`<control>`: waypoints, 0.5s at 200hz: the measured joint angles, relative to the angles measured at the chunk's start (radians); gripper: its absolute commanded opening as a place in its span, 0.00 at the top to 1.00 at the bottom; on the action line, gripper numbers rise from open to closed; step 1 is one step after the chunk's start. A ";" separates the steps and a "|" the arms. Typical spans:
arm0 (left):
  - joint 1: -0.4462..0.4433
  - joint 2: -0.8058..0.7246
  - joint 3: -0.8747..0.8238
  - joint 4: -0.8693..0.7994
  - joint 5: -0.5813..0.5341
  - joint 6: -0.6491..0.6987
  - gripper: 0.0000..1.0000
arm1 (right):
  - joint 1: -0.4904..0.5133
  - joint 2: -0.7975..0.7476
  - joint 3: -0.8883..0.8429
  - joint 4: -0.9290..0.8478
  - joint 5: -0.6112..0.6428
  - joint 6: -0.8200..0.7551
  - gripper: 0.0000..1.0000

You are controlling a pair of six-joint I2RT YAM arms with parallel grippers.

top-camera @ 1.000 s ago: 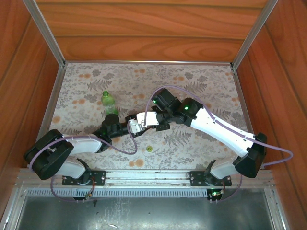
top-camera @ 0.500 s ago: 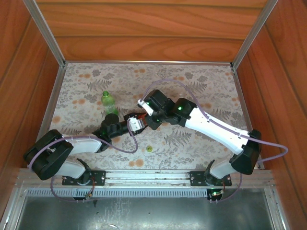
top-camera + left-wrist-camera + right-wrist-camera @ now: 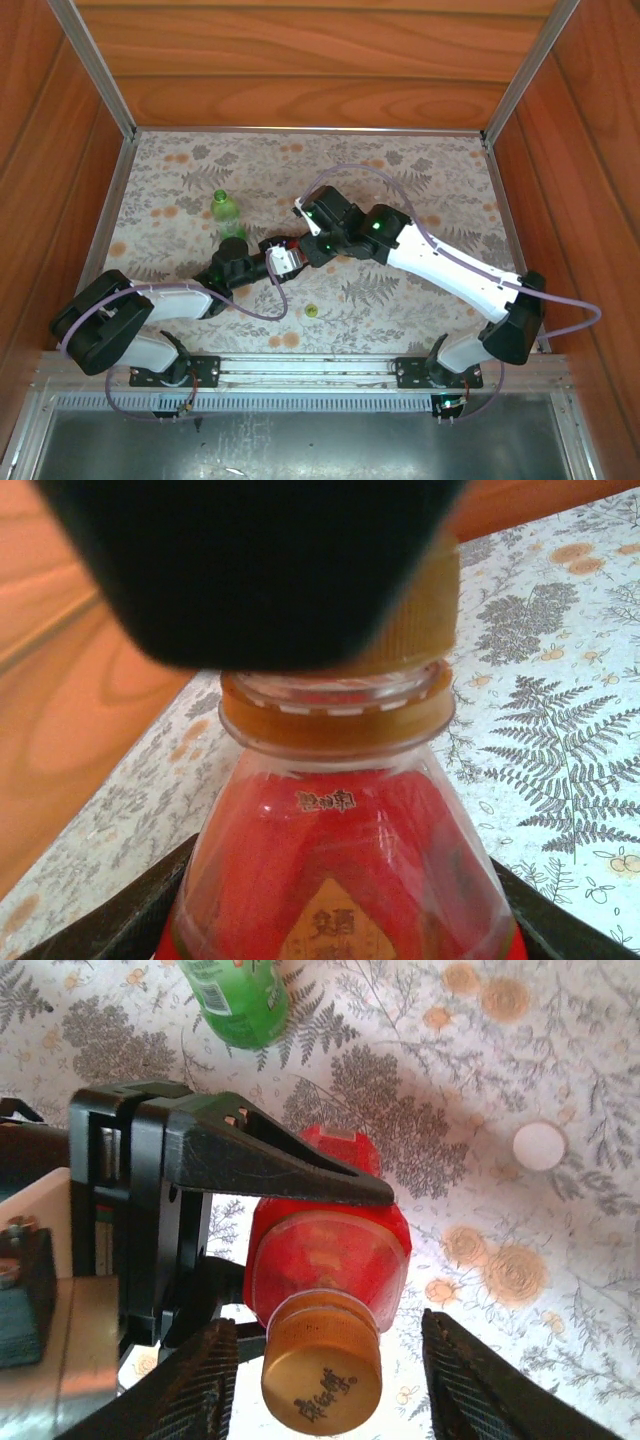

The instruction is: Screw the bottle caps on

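Clamping translucent red bottle (image 3: 330, 1250): left hand (image 3: 286, 252); right hand (image 3: 330, 1380) unclenched, astride ribbed orange cap (image 3: 322, 1375) (round).

Two arms stood on black brackets bolted to the silver rail (image 3: 310, 370). The left arm (image 3: 165, 300), at the rail's left end, and the right arm (image 3: 450, 268), at its right end, wore white shells between bulky black joints. Lilac cables looped along both. Green lights glowed on the right arm. The right claw (image 3: 322, 1385) had black, finely ribbed fingers (image 3: 480, 1390).
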 measured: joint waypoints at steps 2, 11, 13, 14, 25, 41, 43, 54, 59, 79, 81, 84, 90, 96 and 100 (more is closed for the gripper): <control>0.000 0.000 0.000 0.000 0.000 0.000 0.41 | 0.000 -0.004 -0.002 0.002 0.002 -0.003 0.40; 0.000 0.000 0.000 0.000 0.000 0.000 0.41 | 0.000 -0.029 -0.011 0.007 0.006 -0.038 0.40; 0.000 0.000 -0.001 0.000 0.000 0.000 0.41 | 0.000 -0.037 -0.014 0.008 0.007 -0.049 0.40; 0.000 0.000 -0.001 0.000 0.000 0.000 0.41 | 0.000 -0.040 -0.015 0.009 0.007 -0.051 0.40; 0.000 -0.001 -0.001 0.000 0.000 0.002 0.41 | 0.000 -0.085 -0.034 0.021 0.010 -0.121 0.39; 0.000 -0.001 -0.001 -0.002 0.000 0.005 0.41 | 0.000 -0.152 -0.072 0.042 0.010 -0.262 0.41; 0.000 -0.001 -0.001 -0.002 0.000 0.006 0.41 | 0.000 -0.159 -0.077 0.046 0.009 -0.280 0.41; 0.000 -0.001 -0.001 -0.002 -0.005 0.009 0.41 | 0.000 -0.210 -0.122 0.073 0.002 -0.406 0.42; 0.000 0.000 0.000 -0.003 -0.011 0.013 0.41 | 0.000 -0.230 -0.143 0.085 -0.003 -0.458 0.40; 0.000 0.016 0.007 0.001 -0.039 0.033 0.41 | -0.002 -0.296 -0.233 0.126 -0.027 -0.708 0.35; 0.000 0.018 0.008 0.001 -0.041 0.034 0.41 | -0.002 -0.300 -0.240 0.128 -0.032 -0.736 0.35; -0.002 0.023 0.011 0.002 -0.044 0.036 0.41 | -0.004 -0.304 -0.247 0.127 -0.038 -0.775 0.35; -0.004 0.032 0.017 0.003 -0.048 0.040 0.41 | -0.009 -0.305 -0.252 0.122 -0.055 -0.846 0.35; -0.006 0.041 0.023 0.004 -0.052 0.042 0.41 | -0.014 -0.300 -0.250 0.117 -0.071 -0.910 0.35; -0.007 0.047 0.026 0.005 -0.054 0.045 0.41 | -0.016 -0.295 -0.245 0.113 -0.082 -0.946 0.36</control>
